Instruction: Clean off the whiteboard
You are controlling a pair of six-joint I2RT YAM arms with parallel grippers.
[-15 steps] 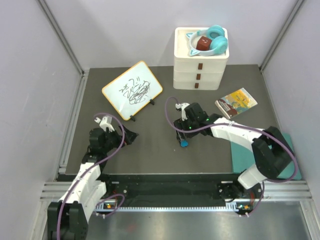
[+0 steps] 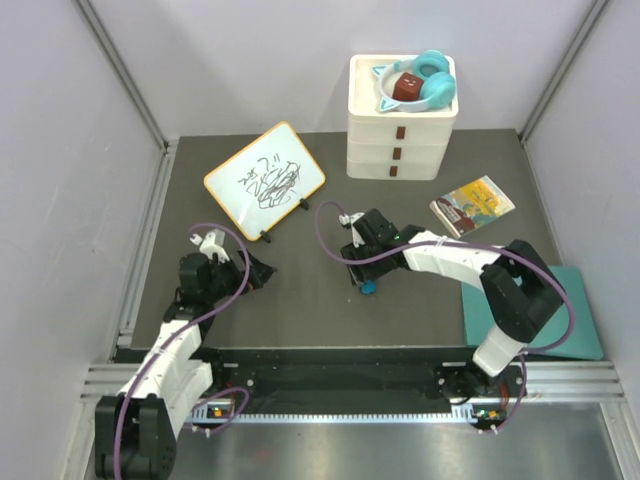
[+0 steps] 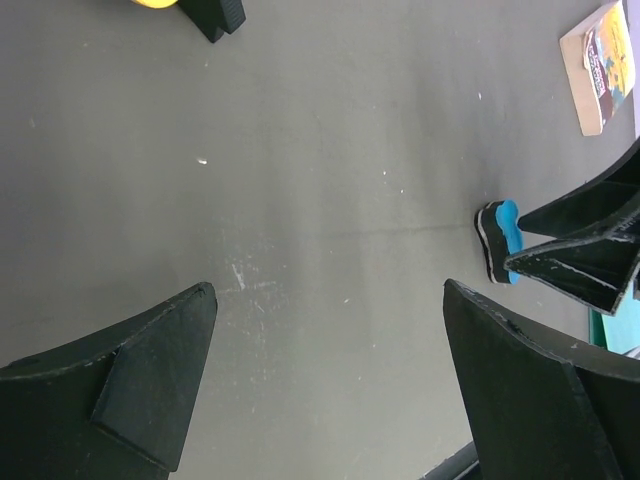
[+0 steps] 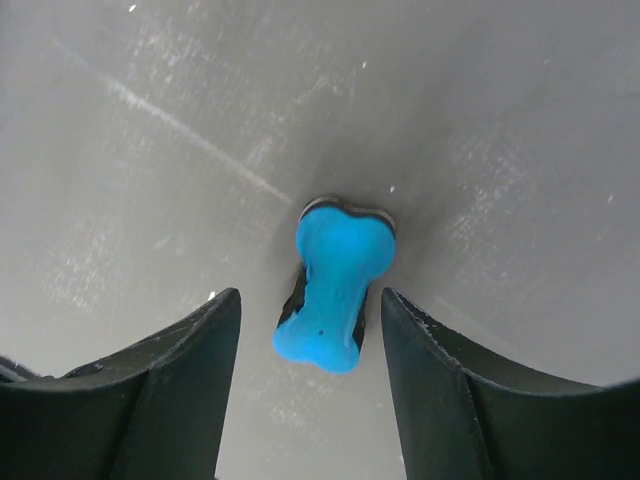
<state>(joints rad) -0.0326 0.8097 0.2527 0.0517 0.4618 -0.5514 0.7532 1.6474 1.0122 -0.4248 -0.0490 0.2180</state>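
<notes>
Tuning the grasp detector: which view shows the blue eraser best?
Right wrist: the eraser sits centred and large between the open fingers, whole bone-shaped top visible. Top external shows it only as a small blue speck at the right gripper. Left wrist catches it edge-on, small, at the right.

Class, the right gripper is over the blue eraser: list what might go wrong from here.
1. The eraser lies slanted between the fingers of the open right gripper; closing may twist it loose.
2. The whiteboard leans on small feet; wiping may push it over, since the left gripper is open and away from it.
</notes>
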